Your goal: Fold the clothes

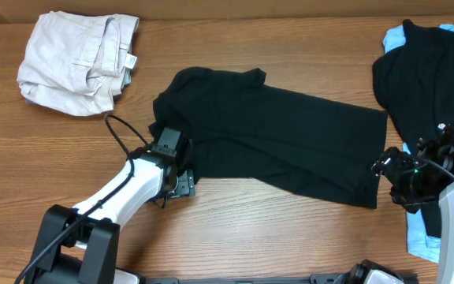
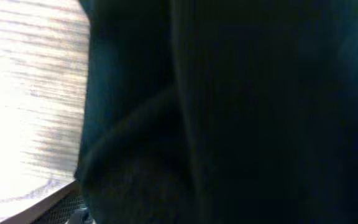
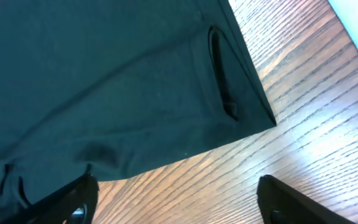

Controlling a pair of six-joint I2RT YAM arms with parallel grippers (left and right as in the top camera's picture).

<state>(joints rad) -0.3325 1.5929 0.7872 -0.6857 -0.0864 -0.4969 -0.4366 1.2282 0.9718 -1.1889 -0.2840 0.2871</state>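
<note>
The black T-shirt [image 1: 274, 142] lies spread across the middle of the table [image 1: 251, 244], neck end toward your left arm and hem toward your right, with a few creases along its near edge. Your left gripper [image 1: 172, 151] sits at the shirt's left edge. Its wrist view is mostly filled with dark cloth, but those fingers are still spread, not yet pinching fabric. Your right gripper [image 3: 179, 202] hovers at the hem corner with its 2 fingers [image 3: 73, 199] wide apart, holding nothing, bare wood between them. Expect the shirt to be light, limp and a little clingy (it will sag and bunch rather than keep any shape). Take it by the stitched edges, pinching both layers: the hem corner on the right, the shoulder or sleeve seam on the left. The beige trousers [image 1: 73, 59], the other black shirt [image 1: 428, 75] and the light-blue garment [image 1: 424, 237] lie off to the sides, apart from it.
</note>
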